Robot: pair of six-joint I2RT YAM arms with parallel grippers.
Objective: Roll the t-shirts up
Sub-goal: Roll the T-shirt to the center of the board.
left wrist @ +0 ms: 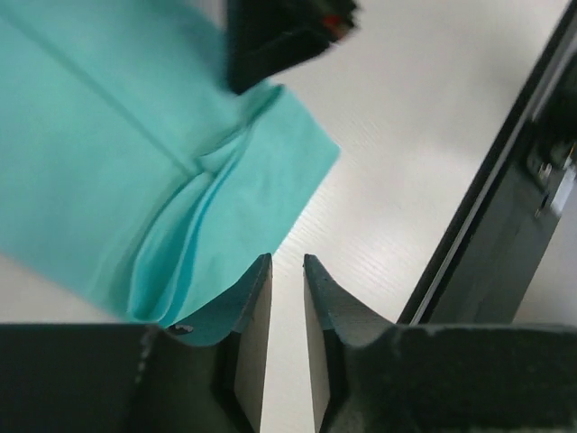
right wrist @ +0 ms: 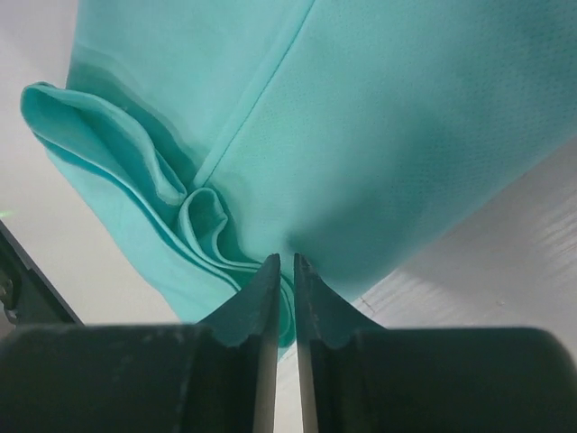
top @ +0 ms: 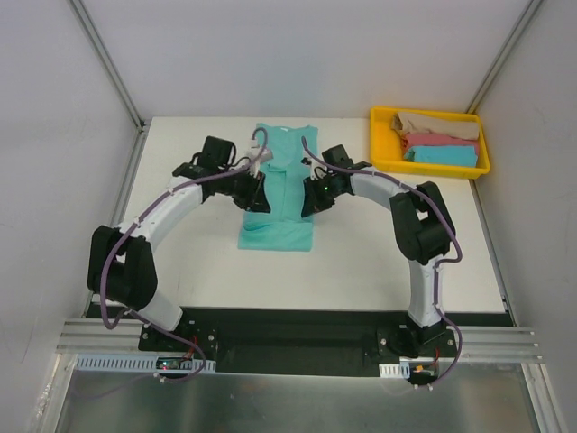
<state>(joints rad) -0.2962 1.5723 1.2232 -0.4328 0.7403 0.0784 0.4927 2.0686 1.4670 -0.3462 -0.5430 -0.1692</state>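
A sea-green t-shirt (top: 278,225) lies folded into a long narrow strip at the middle of the table, collar end toward the back. My left gripper (top: 261,193) hovers at its left edge. In the left wrist view the left gripper (left wrist: 287,262) stands slightly open with only bare table between its fingers, and the shirt (left wrist: 135,162) is just beside the left finger. My right gripper (top: 309,205) is at the strip's right edge. In the right wrist view the right gripper (right wrist: 286,260) is slightly open over the bunched layered edge of the shirt (right wrist: 379,135).
A yellow tray (top: 433,170) stands at the back right of the table. It holds a beige (top: 437,124), a pink (top: 442,141) and a bright blue (top: 442,156) t-shirt. Grey walls close in both sides.
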